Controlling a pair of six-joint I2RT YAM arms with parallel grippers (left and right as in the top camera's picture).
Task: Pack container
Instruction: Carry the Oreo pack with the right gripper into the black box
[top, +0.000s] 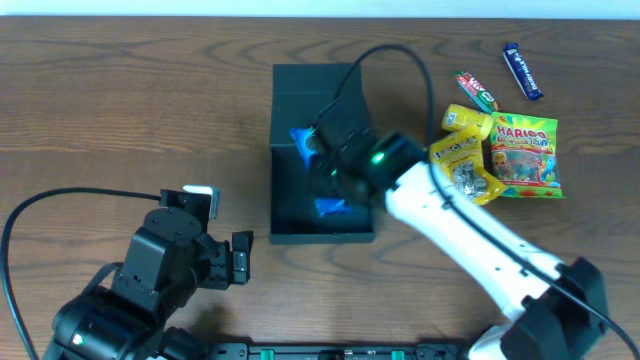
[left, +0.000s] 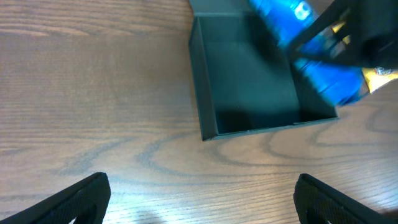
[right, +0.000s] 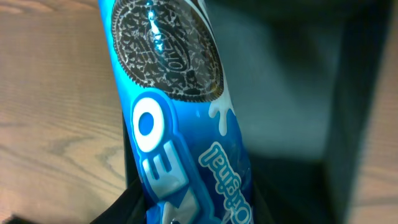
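The container (top: 285, 225) is a dark green-black open box at the table's middle, its lid flap lying flat at the far end. My right gripper (top: 335, 170) is shut on a blue Oreo packet (right: 174, 124) and holds it over the box's inside; the packet also shows in the overhead view (top: 303, 142) and in the left wrist view (left: 311, 56). My left gripper (left: 202, 202) is open and empty, high over the bare wood just to the left of the container.
To the right of the box lie a Haribo bag (top: 525, 155), yellow snack packets (top: 462, 160), a red-green bar (top: 477, 90) and a blue bar (top: 522, 70). The right arm reaches diagonally across the near right of the table.
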